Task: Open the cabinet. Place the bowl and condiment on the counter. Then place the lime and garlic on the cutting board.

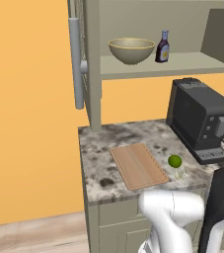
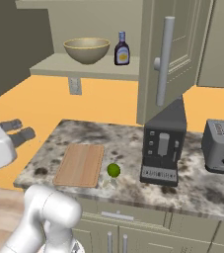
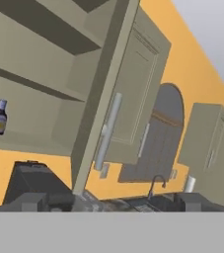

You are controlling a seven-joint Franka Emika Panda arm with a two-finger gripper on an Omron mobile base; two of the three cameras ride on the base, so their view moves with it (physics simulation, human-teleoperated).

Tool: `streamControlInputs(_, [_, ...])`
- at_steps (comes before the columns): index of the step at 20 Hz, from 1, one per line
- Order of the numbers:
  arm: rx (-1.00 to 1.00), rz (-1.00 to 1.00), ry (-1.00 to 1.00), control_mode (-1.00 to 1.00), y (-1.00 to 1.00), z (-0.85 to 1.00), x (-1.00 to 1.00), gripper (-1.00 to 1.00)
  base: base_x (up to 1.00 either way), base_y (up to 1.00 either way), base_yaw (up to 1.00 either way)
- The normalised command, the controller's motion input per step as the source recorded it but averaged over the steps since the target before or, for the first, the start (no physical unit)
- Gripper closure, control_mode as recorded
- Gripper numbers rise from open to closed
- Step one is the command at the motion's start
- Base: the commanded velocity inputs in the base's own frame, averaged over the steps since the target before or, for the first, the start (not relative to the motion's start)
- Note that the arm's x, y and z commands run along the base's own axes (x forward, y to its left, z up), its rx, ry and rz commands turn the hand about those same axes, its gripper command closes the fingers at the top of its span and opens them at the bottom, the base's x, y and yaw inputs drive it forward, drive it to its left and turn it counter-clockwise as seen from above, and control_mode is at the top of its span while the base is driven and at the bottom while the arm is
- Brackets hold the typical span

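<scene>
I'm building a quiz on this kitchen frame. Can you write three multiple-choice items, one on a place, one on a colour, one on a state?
1. Where is the bowl?
A. on the cabinet shelf
B. on the cutting board
C. on the floor

2. What colour is the lime?
A. red
B. bright green
C. black

3. How do the cabinet doors stand?
A. shut
B. swung open
C. removed

Answers:
1 A: it sits on the shelf beside the condiment.
2 B: a green ball lies on the counter next to the board.
3 B: the shelf is exposed, with doors edge-on at its sides.
</scene>
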Motion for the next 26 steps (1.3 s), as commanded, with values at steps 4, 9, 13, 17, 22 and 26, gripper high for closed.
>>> streamControlInputs(4, [-0.07,-0.11,0.00,-1.00,0.14,0.00,0.52,-1.00,0.00,0.00,0.00])
streamControlInputs(9, [-0.05,-0.09,0.00,-1.00,0.02,-0.06,0.61,-1.00,0.00,0.00,0.00])
streamControlInputs(13, [-0.02,-0.02,0.00,-1.00,0.00,-0.03,0.58,-1.00,0.00,0.00,0.00])
streamControlInputs(17, [0.00,0.00,0.00,-1.00,0.00,0.00,0.50,-1.00,0.00,0.00,0.00])
streamControlInputs(22, [0.00,0.00,0.00,-1.00,-0.02,0.00,0.38,-1.00,0.00,0.00,0.00])
streamControlInputs(26, [0.00,-0.04,0.00,-1.00,-0.13,0.00,0.27,-1.00,0.00,0.00,0.00])
